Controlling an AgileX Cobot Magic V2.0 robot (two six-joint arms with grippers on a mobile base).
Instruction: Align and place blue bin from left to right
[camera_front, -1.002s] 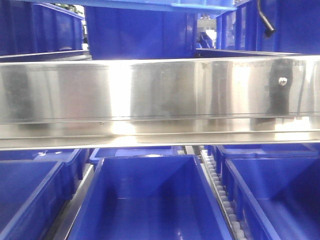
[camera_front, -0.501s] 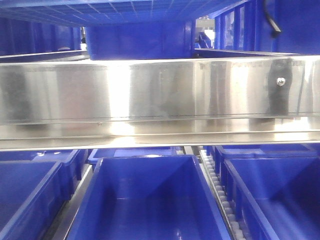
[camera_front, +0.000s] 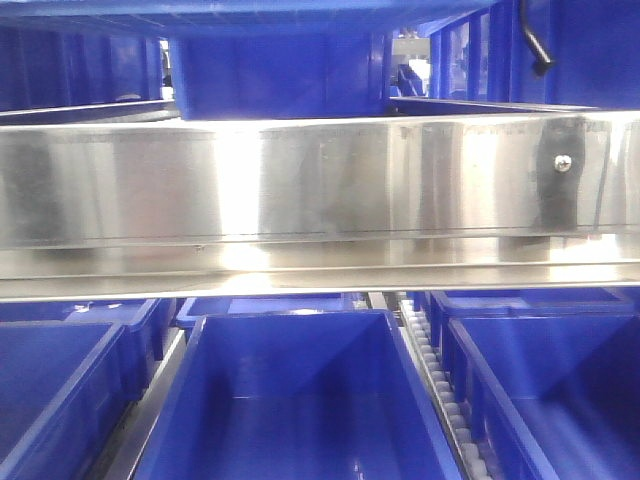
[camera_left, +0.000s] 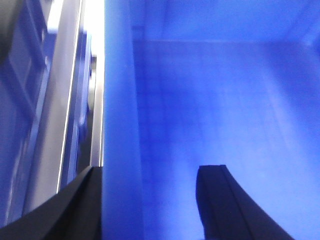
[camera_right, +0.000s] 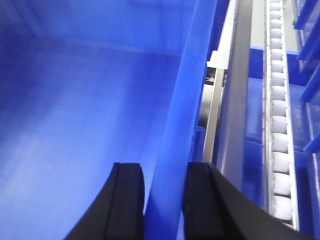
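The blue bin (camera_front: 250, 14) shows in the front view only as a thin blue strip along the top edge, above the steel shelf rail. In the left wrist view my left gripper (camera_left: 149, 200) straddles the bin's left wall (camera_left: 118, 125). Its outer finger lies against the rim and its inner finger (camera_left: 220, 200) stands apart inside the bin, so it is open. My right gripper (camera_right: 164, 200) is shut on the bin's right wall (camera_right: 182, 115), one finger inside and one outside. The bin's inside (camera_right: 75, 110) holds nothing.
A wide steel rail (camera_front: 320, 190) crosses the front view. Darker blue bins sit below it at the left (camera_front: 50, 400), middle (camera_front: 300, 400) and right (camera_front: 550, 390), and more stand behind it (camera_front: 280, 75). A white roller track (camera_right: 277, 125) runs right of the held wall.
The bin's grid underside filled more of the top edge half a second ago; now only a thin strip remains. A second ago its lighter rim showed there.
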